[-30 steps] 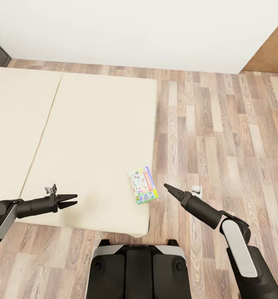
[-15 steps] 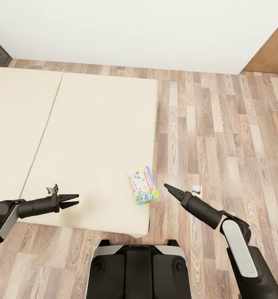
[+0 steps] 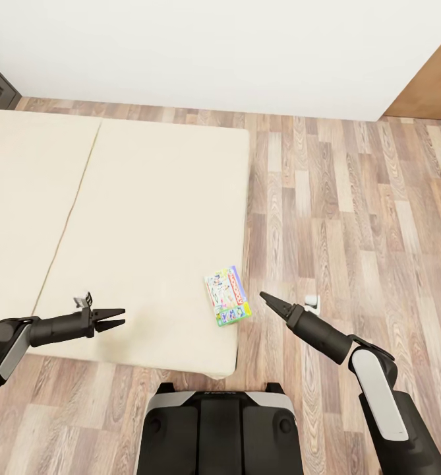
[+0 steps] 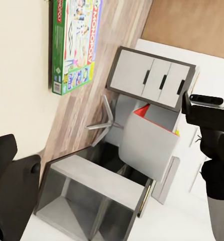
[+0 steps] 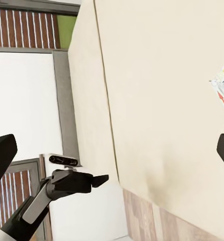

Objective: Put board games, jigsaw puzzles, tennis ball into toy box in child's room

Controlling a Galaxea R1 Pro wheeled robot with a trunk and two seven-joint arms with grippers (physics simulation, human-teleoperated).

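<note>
Bed [image 3: 115,218]: beige mattress, board game [image 3: 227,304] flat at its near right corner.
Left pincer [image 3: 117,318]: slightly parted, empty.
Right pincer [image 3: 265,297]: wide open, empty, just beside the game.
Risk: a sideways nudge could push the game off the edge.

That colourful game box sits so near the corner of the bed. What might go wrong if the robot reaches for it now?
The board game lies flat by the bed's near corner, its end about at the edge, so a nudge from the right gripper might push it onto the floor. A flat box offers little for the fingers to catch, so a grasp from above may slip. The left gripper hovers open over the mattress, farther away.
</note>
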